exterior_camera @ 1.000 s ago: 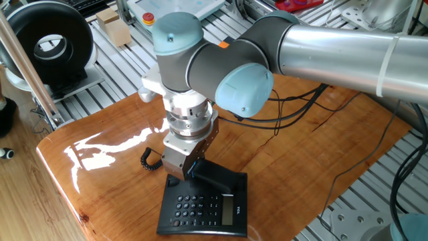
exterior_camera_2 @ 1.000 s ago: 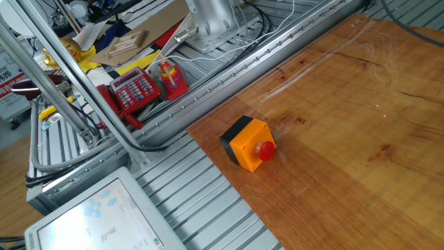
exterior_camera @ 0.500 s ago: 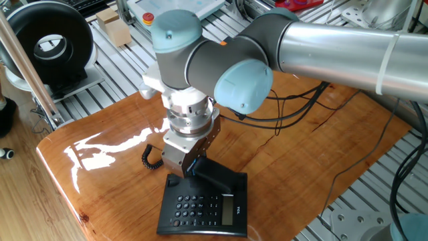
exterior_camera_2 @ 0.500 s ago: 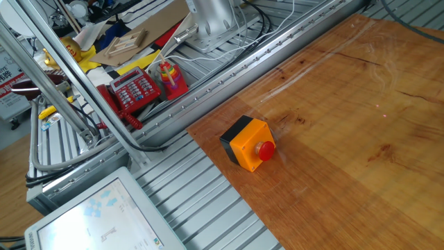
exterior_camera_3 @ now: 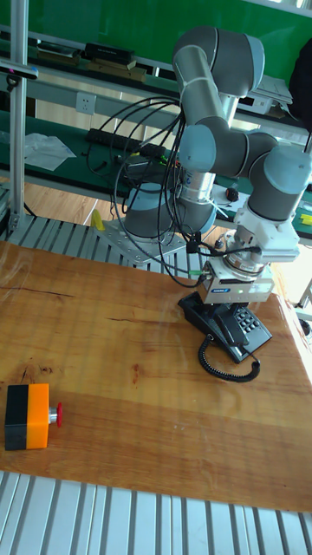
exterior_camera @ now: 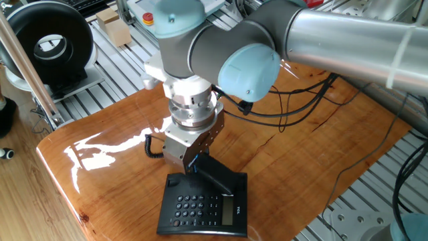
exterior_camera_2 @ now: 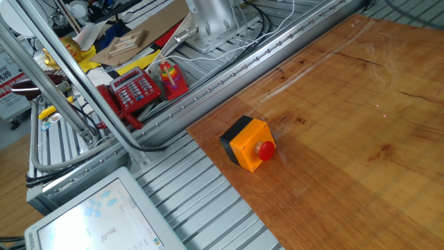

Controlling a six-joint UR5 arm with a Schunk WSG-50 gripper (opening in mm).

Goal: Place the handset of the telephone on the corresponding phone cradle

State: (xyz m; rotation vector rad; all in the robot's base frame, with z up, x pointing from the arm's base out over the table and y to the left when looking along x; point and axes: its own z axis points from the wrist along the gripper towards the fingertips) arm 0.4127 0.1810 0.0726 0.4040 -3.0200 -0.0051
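The arm has risen a little off the phone (exterior_camera: 204,204). The claw (exterior_camera: 194,161) grips the handset (exterior_camera: 217,177), which is tilted above the cradle. Open table (exterior_camera: 107,174) lies leftward.

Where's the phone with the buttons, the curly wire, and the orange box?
telephone (exterior_camera: 200,207): one fixed view, on its keypad.
coiled cord (exterior_camera_3: 227,368): tall fixed view, on the loop.
orange box (exterior_camera_2: 248,142): the other fixed view, on its top.
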